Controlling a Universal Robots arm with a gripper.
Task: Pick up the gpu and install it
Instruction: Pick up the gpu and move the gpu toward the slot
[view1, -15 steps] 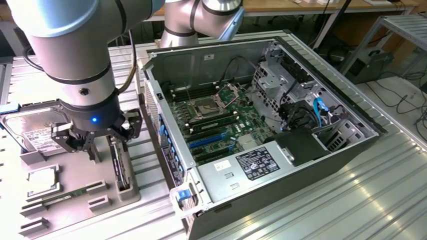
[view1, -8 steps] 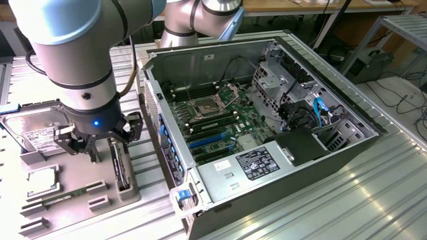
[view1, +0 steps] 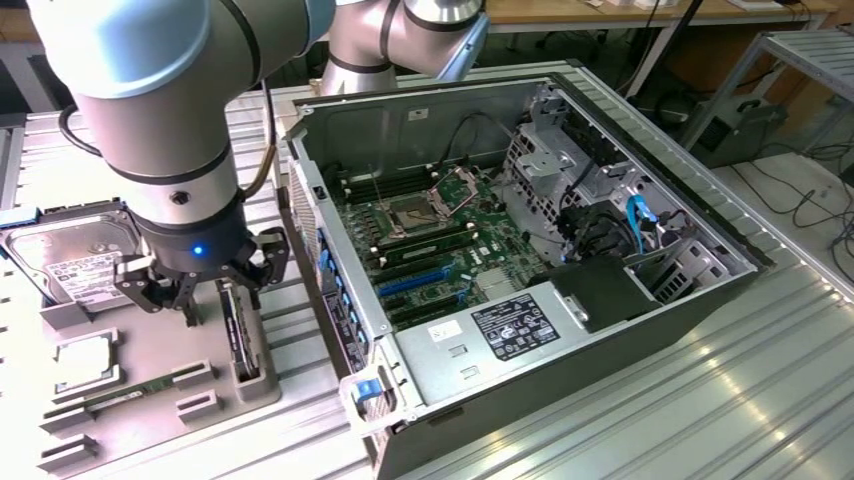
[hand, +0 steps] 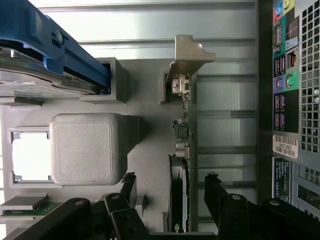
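The gpu is a thin black card standing on its edge in a slot of the grey holder tray, beside the open computer case. In the wrist view the gpu is seen edge-on, with its silver bracket at the far end. My gripper hovers over the card's middle. It is open, and in the wrist view the gripper has one black finger on each side of the card, neither touching it.
A silver hard drive in a blue caddy, a CPU and a green memory stick share the tray. The case's rear port panel stands close beside the card. Blue expansion slots lie on the motherboard.
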